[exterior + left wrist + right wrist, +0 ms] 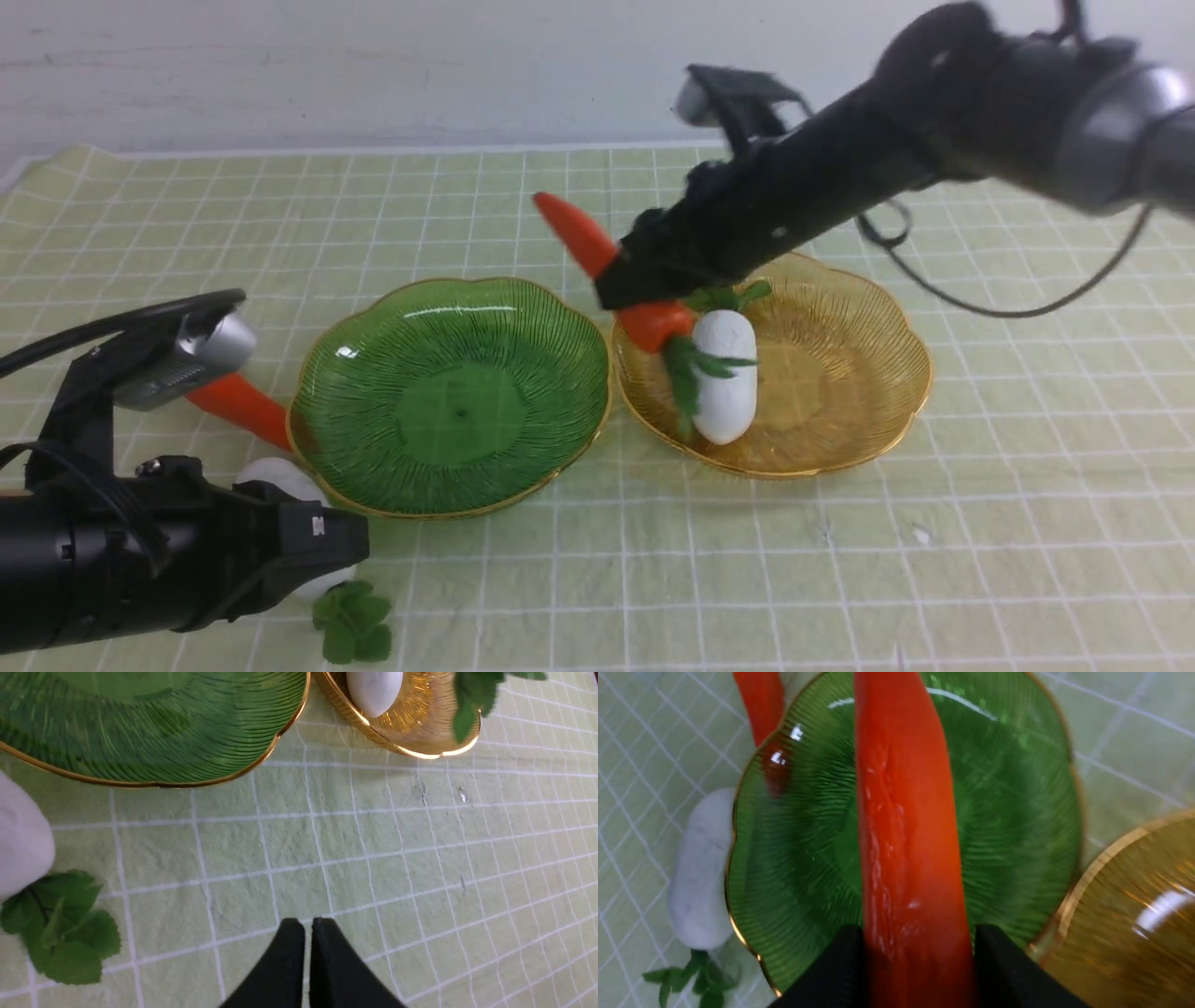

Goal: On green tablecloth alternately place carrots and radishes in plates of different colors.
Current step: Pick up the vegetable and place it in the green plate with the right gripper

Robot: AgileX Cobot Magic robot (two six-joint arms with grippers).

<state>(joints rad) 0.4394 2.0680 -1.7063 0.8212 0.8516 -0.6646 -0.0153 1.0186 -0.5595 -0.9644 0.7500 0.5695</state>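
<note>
My right gripper [644,285] is shut on a carrot [581,235] and holds it in the air between the green plate [448,397] and the amber plate [845,373], tip pointing up and away. In the right wrist view the carrot [906,826] hangs over the green plate [1017,812]. A white radish [726,373] lies in the amber plate. A second carrot [241,407] and a second radish [280,478] lie on the green tablecloth [747,560] left of the green plate. My left gripper [307,926] is shut and empty, well above the cloth beside that radish [21,844].
The left arm's body [140,551] covers part of the second radish at the front left. A cable [1008,299] hangs from the right arm behind the amber plate. The white wall [373,65] bounds the cloth's far edge.
</note>
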